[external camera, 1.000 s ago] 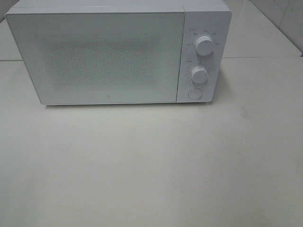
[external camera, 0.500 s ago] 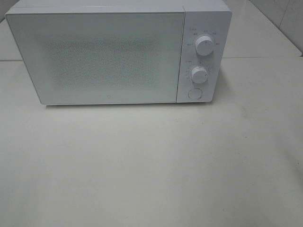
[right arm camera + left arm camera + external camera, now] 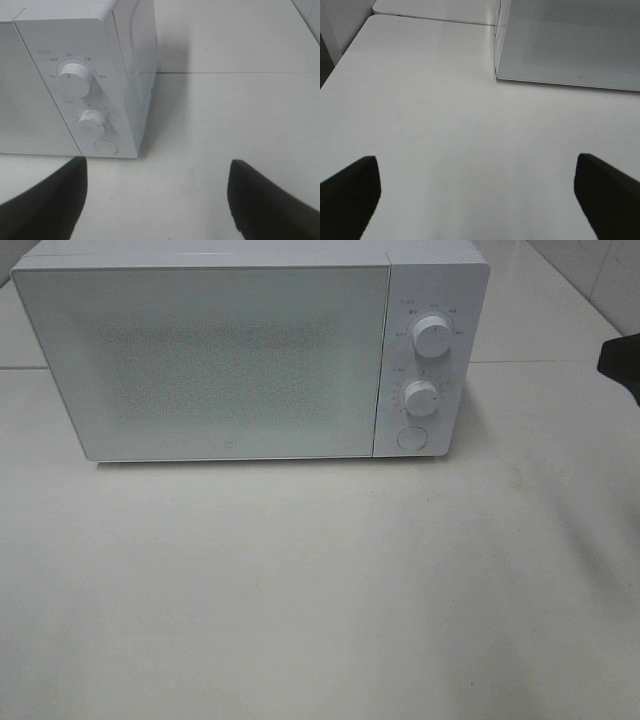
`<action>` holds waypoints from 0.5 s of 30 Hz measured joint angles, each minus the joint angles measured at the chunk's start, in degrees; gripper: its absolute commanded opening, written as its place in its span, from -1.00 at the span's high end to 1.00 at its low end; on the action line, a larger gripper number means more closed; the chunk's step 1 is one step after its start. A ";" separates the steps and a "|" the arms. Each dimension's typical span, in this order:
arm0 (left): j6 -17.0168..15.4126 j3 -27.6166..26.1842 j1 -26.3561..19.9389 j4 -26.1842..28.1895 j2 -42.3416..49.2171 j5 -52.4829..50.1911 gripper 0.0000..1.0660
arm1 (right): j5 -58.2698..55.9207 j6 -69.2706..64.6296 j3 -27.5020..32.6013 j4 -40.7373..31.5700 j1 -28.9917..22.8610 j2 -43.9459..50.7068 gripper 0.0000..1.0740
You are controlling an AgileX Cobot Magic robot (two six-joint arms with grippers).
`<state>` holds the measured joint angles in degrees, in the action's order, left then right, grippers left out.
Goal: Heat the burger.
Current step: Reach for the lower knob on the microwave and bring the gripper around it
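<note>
The burger is out of view in every frame. A white microwave [image 3: 220, 360] stands at the back of the table with its door shut. My left gripper [image 3: 476, 162] hovers open over bare table, off the microwave's front left corner [image 3: 570, 45], with nothing between its fingers. My right gripper [image 3: 157, 166] is also open and empty, low in front of the microwave's control panel [image 3: 80, 80] and slightly to its right. In the high view only a dark tip of the right arm [image 3: 622, 365] shows at the right edge.
The control panel carries two round knobs [image 3: 432, 336] [image 3: 421, 398] and a round button [image 3: 411, 438] below them. White tabletop [image 3: 320, 580] stretches in front of the microwave. A seam between tables [image 3: 230, 73] runs behind its right side.
A dark part of the right arm has come into the high view at the right edge. The microwave has not moved and its door stays shut.
</note>
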<state>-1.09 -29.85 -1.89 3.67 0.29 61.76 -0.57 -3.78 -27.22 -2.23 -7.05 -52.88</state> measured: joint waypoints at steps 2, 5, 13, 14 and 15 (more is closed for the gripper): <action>0.00 0.00 0.00 0.00 0.00 0.00 -0.83 | 3.15 0.00 0.00 0.00 0.00 -2.58 -0.41; 0.00 0.00 0.00 0.00 0.00 0.00 -0.83 | 9.17 0.00 0.52 0.00 0.00 -6.25 -0.41; 0.00 0.00 0.00 0.00 0.00 0.00 -0.83 | 34.43 0.11 7.39 -0.11 0.00 -15.76 -0.41; 0.00 0.00 0.00 0.00 0.00 0.00 -0.83 | 34.43 0.11 7.39 -0.11 0.00 -15.76 -0.41; 0.00 0.00 0.00 0.00 0.00 0.00 -0.83 | 36.84 0.34 8.37 -0.29 0.00 -16.62 -0.41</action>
<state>-1.09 -29.85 -1.89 3.67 0.29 61.76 36.27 -3.44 -18.85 -2.52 -7.05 -69.50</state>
